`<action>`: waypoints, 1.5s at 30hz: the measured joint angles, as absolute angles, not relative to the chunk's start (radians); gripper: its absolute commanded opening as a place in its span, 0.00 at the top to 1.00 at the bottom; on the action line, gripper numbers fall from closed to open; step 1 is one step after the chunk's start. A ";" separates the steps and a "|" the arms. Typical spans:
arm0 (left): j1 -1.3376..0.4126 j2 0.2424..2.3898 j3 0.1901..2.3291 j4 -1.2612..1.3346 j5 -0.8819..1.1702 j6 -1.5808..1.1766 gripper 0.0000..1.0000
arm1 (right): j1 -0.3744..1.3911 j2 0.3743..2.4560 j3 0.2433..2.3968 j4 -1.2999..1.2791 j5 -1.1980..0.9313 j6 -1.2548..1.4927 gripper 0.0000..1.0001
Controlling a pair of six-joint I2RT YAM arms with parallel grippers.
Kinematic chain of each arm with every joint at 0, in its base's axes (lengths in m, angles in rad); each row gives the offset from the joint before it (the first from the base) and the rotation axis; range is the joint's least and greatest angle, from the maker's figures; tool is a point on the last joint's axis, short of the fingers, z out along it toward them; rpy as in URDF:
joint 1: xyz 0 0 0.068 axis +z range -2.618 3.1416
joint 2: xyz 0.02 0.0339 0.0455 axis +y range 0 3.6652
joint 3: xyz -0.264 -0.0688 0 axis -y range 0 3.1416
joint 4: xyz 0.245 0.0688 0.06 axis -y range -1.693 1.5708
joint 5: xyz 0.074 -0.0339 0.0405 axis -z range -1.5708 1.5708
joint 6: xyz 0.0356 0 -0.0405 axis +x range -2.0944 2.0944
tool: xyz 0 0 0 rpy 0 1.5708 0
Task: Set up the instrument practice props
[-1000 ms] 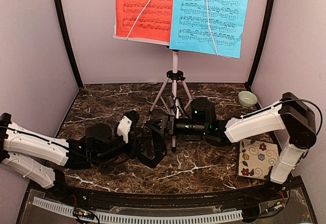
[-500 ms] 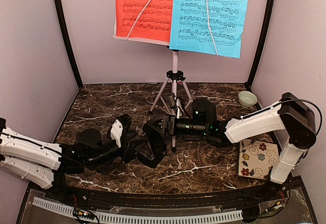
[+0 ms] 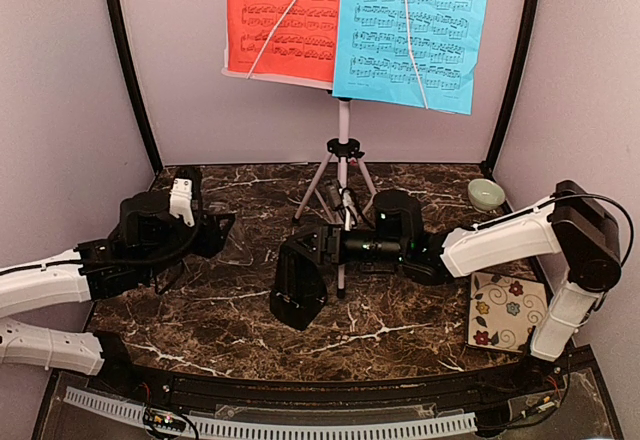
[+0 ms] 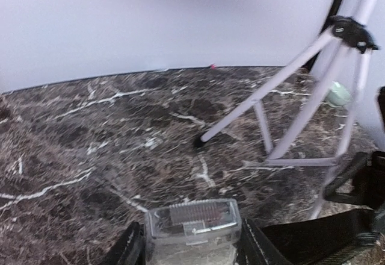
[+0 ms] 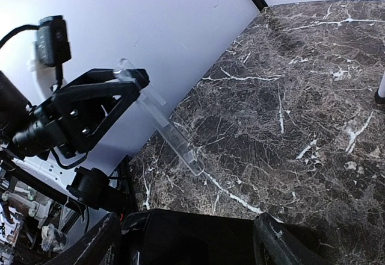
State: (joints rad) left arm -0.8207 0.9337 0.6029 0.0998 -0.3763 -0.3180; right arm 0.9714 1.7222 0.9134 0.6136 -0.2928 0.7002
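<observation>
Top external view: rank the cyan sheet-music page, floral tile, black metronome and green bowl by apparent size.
1. Cyan sheet-music page, largest by far; it sits high, perhaps nearer the camera.
2-3. Floral tile and black metronome look alike, so not ranked.
4. Pale green bowl.

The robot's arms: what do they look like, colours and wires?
The left arm and right arm both have smooth white shells and chunky black joints. A thin black cable loops over the right shoulder, and green lights glow near that arm's wrist. The left gripper and right gripper are black two-fingered claws; a black camera on a white bracket sits by the left one.
</observation>
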 measured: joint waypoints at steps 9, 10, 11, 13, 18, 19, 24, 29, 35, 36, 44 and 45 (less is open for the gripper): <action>-0.557 1.139 0.695 -0.142 -0.256 -0.378 0.99 | 0.971 1.722 0.946 0.565 -0.292 0.666 0.19; -0.536 1.170 0.714 -0.162 -0.237 -0.377 0.99 | 0.971 1.722 0.949 0.559 -0.292 0.664 0.19; -0.518 1.200 0.733 -0.178 -0.220 -0.374 0.98 | 0.971 1.722 0.953 0.552 -0.291 0.662 0.19; -0.487 1.267 0.773 -0.196 -0.187 -0.366 0.98 | 0.971 1.722 0.958 0.542 -0.292 0.657 0.18; -0.439 1.443 0.832 -0.202 -0.125 -0.335 0.97 | 0.971 1.715 0.965 0.517 -0.291 0.644 0.18; -0.434 1.481 0.845 -0.204 -0.118 -0.328 0.97 | 0.971 1.714 0.966 0.513 -0.290 0.641 0.18; -0.422 1.640 0.934 -0.204 -0.107 -0.294 0.97 | 0.971 1.709 0.970 0.497 -0.288 0.632 0.18; -0.419 1.789 1.017 -0.205 -0.107 -0.261 0.97 | 0.971 1.697 0.970 0.472 -0.283 0.616 0.18; -0.412 1.871 1.109 -0.199 -0.107 -0.245 0.89 | 0.971 1.684 0.970 0.448 -0.273 0.599 0.17; -0.412 1.879 1.118 -0.198 -0.107 -0.245 0.85 | 0.972 1.683 0.970 0.445 -0.272 0.598 0.17; -0.408 1.892 1.138 -0.205 -0.095 -0.243 0.50 | 0.974 1.675 0.986 0.399 -0.267 0.569 0.13; -0.408 1.891 1.138 -0.205 -0.093 -0.243 0.46 | 0.974 1.673 0.989 0.391 -0.265 0.563 0.12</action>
